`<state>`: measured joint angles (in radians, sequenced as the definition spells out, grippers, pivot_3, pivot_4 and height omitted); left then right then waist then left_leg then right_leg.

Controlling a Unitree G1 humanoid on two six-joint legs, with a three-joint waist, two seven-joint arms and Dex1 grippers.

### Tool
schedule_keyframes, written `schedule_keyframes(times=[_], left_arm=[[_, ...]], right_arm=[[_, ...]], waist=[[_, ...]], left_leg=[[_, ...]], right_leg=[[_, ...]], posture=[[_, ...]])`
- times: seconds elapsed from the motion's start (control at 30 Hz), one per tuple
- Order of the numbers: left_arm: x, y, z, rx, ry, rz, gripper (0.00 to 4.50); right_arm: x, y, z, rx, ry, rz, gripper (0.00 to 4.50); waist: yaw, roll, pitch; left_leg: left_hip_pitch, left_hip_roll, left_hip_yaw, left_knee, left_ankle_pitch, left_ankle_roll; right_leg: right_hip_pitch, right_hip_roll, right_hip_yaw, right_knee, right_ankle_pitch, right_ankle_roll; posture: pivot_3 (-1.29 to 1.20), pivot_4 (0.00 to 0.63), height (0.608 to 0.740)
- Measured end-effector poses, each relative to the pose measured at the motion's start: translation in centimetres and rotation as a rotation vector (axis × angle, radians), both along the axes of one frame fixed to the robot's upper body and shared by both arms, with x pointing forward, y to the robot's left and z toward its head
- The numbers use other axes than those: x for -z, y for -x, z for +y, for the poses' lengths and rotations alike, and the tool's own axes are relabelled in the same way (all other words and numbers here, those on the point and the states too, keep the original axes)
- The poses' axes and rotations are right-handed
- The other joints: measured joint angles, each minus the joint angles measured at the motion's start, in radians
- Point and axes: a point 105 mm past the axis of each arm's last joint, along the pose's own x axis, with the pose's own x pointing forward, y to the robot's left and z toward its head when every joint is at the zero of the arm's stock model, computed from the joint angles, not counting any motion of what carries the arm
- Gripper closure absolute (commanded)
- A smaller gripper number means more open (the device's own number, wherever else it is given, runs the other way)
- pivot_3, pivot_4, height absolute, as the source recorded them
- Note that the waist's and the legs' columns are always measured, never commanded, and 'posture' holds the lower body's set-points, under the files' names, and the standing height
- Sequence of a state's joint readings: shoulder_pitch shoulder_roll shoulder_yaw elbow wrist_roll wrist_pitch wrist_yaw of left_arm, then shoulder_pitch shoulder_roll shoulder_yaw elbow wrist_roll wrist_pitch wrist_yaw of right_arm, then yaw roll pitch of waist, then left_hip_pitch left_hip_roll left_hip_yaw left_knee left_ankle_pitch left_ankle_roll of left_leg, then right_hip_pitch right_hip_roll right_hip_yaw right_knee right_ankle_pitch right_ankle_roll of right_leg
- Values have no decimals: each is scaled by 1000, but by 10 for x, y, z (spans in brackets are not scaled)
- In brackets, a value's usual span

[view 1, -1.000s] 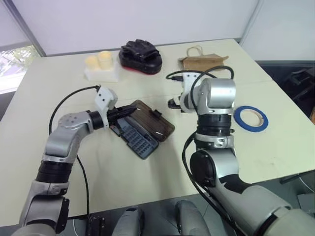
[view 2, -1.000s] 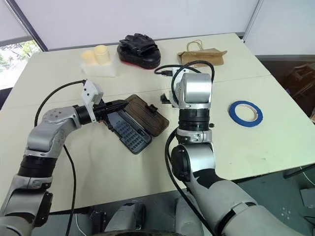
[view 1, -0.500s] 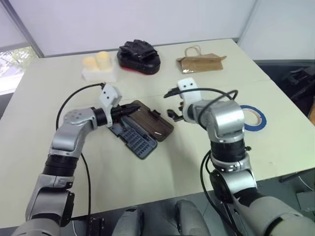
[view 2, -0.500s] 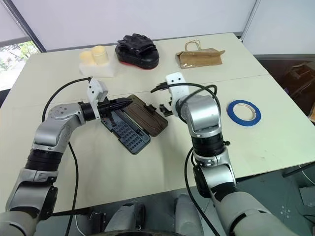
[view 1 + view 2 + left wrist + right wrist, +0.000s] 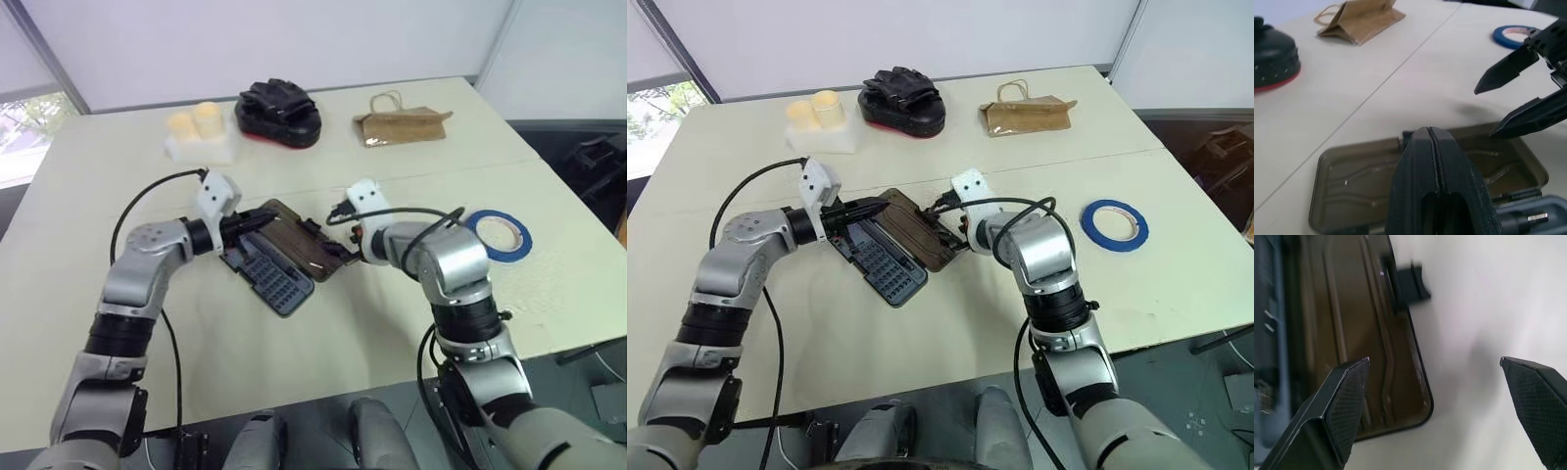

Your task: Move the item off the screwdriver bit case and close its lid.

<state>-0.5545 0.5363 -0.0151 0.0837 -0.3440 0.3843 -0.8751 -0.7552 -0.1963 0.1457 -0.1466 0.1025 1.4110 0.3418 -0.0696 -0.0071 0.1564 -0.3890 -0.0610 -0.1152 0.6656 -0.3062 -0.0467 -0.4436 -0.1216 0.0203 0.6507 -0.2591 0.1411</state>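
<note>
Counter [image 5: 323, 362] carries the open screwdriver bit case [image 5: 279, 259]; its lid [image 5: 309, 240] lies flat, thin, stiff and probably light. Blue tape [image 5: 500, 235] sits well apart. Right pincer [image 5: 350, 257] spreads wide at the lid's outer edge, the likely hold; left pincer [image 5: 257, 219] is closed, empty.

Both arms are silver-grey metal segments joined by black bands. A white camera housing sits on each wrist, and a black cable loops from each back along the arm. The left gripper [image 5: 263, 216] and right gripper [image 5: 1444, 416] have matte black tapered fingers; the right's pads [image 5: 1349, 401] are finely cross-hatched.
</note>
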Motion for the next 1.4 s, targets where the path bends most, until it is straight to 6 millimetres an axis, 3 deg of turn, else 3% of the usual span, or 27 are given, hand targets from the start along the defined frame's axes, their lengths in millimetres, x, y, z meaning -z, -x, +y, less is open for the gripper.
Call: schedule_keyframes(times=[0.27,0.37,0.57,1.03,1.4], left_arm=[[-3,3,2,-5,-14,-11,4500],[-3,3,2,-7,-17,-8,4500],[-4,5,5,-18,-22,-14,4500],[-7,6,13,-49,-22,-21,4500],[-8,5,9,-44,-12,-26,4500]], right_arm=[[16,-2,0,-14,60,-26,66],[16,-4,1,-27,70,-54,1332],[17,-5,2,-48,81,-75,4469],[19,-5,-1,-114,150,-108,4469],[10,-8,-18,-637,470,-276,4469]], waist=[[0,0,0],[0,0,0],[0,0,0],[7,-1,-1],[25,-1,-1]], left_leg=[[0,0,0,0,0,0],[0,0,0,0,0,0],[0,0,0,0,0,0],[1,0,0,1,0,0],[1,-1,2,2,0,0]], right_leg=[[0,0,0,-1,0,0],[0,0,0,-1,0,0],[1,0,0,-1,0,0],[2,0,0,-1,0,0],[3,0,0,-4,0,0]], posture=[[0,150,740],[0,150,740],[0,150,740],[0,150,740],[0,150,740]])
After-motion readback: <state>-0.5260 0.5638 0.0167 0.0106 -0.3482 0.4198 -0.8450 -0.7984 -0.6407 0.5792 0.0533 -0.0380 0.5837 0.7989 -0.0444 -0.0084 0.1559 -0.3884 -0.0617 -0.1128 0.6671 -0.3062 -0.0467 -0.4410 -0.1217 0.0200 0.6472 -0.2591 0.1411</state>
